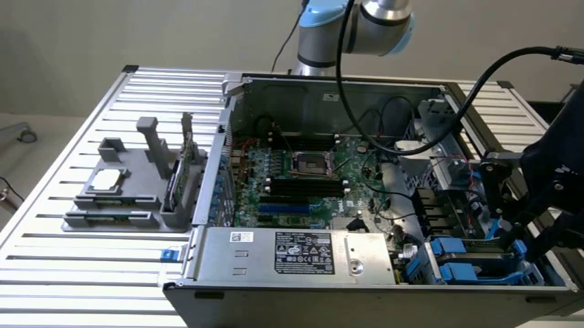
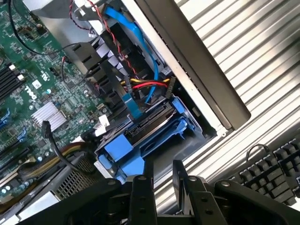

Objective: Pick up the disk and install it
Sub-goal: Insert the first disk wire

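Note:
The disk [image 2: 151,125] lies in the drive bay at the corner of the open computer case [image 1: 365,290], edged by its blue carrier frame [image 2: 117,149]. A flat blue cable [image 2: 132,105] runs down to it. In the exterior view the blue frame [image 1: 456,263] shows at the case's front right. My gripper [image 2: 163,166] hovers just off the carrier's outer end, its two dark fingers [image 2: 140,187] apart with nothing between them. In the exterior view my gripper [image 1: 515,229] hangs above that bay at the exterior view's right.
A grey labelled power-supply box [image 1: 292,253] sits beside the bay, with the green motherboard [image 1: 301,178] behind it. Red, yellow and black wires [image 2: 145,85] cross above the bay. A grey fixture [image 1: 128,198] holding a small square chip [image 1: 105,180] stands on the slatted table. A keyboard [image 2: 272,168] lies off the table edge.

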### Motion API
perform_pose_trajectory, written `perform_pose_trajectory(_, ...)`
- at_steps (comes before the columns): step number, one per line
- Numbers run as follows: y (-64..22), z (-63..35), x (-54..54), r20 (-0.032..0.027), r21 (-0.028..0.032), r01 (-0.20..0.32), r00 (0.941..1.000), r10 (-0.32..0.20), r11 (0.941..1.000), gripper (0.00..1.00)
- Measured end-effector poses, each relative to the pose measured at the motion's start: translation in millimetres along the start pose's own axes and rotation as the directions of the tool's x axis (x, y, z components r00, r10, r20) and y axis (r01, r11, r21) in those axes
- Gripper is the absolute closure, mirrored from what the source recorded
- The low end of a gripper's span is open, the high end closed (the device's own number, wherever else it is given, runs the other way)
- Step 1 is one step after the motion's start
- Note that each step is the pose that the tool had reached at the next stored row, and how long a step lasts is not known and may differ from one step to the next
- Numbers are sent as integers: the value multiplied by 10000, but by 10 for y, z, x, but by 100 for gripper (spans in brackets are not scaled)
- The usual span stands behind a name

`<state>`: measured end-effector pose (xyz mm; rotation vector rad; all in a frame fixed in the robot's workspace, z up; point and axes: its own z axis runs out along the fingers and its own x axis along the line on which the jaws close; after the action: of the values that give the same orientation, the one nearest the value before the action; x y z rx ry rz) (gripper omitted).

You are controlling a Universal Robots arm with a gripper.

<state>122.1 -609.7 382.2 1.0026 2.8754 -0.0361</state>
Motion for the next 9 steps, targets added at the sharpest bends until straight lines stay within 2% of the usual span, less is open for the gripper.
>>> perform_pose_trajectory(2, 6, 22, 1, -11, 14, -122, 9999, 122, 9999, 69)
perform_pose_trajectory(4, 15, 39, 7, -63, 40, -244, 9997, 244, 9997, 69)
perform_pose_trajectory(9, 28, 63, 18, -147, 70, -436, 9989, 437, 9990, 69)
